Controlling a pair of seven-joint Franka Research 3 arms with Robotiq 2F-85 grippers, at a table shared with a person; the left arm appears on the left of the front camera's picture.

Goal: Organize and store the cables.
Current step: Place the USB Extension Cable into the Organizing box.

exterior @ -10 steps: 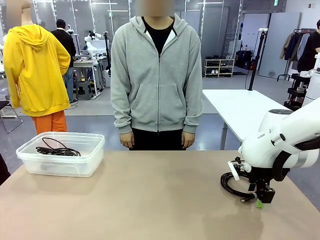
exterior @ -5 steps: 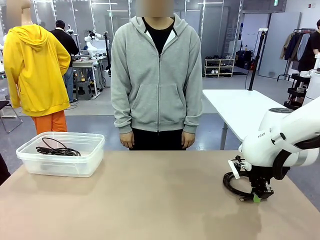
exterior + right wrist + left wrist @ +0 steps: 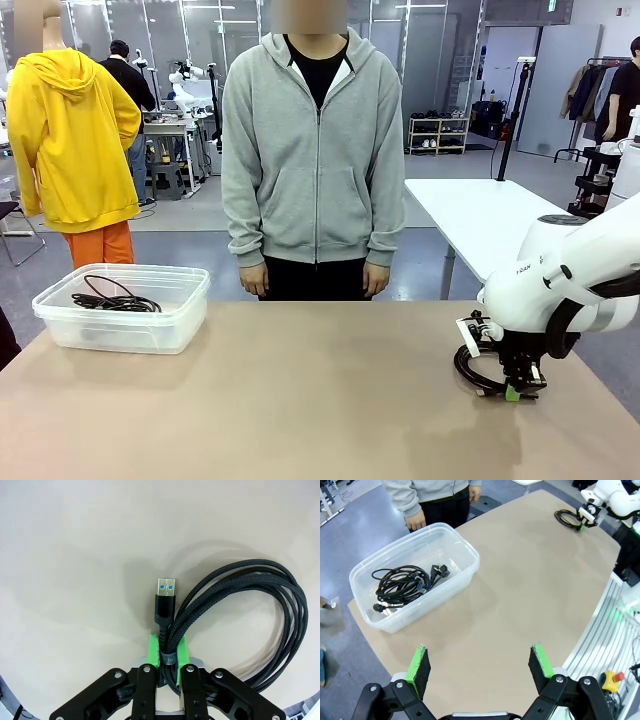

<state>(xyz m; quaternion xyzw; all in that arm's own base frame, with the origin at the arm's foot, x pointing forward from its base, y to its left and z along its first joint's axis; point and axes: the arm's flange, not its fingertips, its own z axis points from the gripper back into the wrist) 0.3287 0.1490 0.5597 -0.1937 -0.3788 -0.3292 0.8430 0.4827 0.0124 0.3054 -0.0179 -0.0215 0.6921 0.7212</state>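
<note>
A black braided cable coil with a blue-tipped USB plug lies on the tan table at the right side. My right gripper is shut on this cable at its banded section, down at the tabletop. Another black cable lies coiled inside the clear plastic bin at the table's left. My left gripper hangs open high above the table's near side, with nothing between its green pads.
A person in a grey hoodie stands at the far edge, hands at their sides. The bin's rim sits near the table's left edge. Bare tabletop spans the middle between bin and right arm.
The right gripper has shifted slightly and closed on the cable coil, pinching it shut. The left arm, bin and person have not moved.
</note>
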